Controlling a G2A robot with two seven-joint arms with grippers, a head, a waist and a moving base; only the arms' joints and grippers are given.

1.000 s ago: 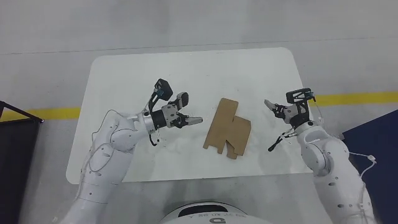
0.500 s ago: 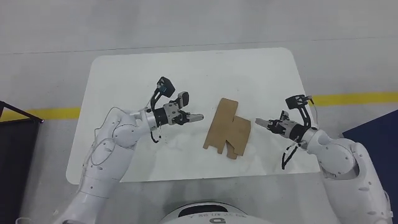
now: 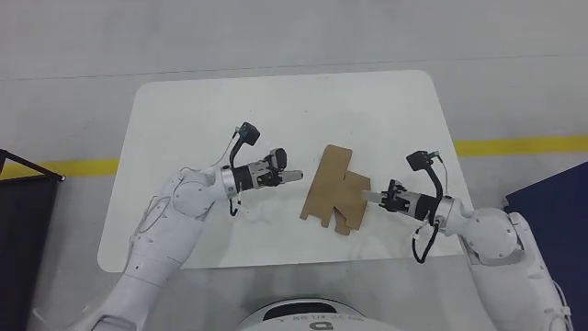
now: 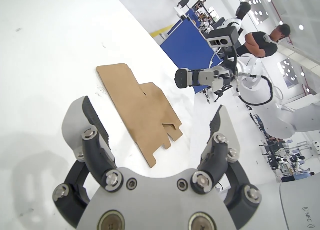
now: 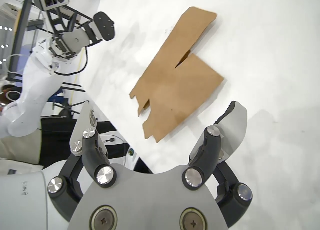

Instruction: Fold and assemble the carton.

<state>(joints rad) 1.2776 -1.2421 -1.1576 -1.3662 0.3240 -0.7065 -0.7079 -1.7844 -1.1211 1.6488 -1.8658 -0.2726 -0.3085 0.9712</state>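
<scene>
A flat brown carton (image 3: 336, 189) lies on the white worktop (image 3: 276, 110). The left gripper (image 3: 290, 176) and right gripper (image 3: 369, 197) flank it, fingers apart.

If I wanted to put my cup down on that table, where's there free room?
The far half of the table, beyond the carton, is bare. The middle is crowded: the left gripper and right gripper flank the flat carton closely.
</scene>
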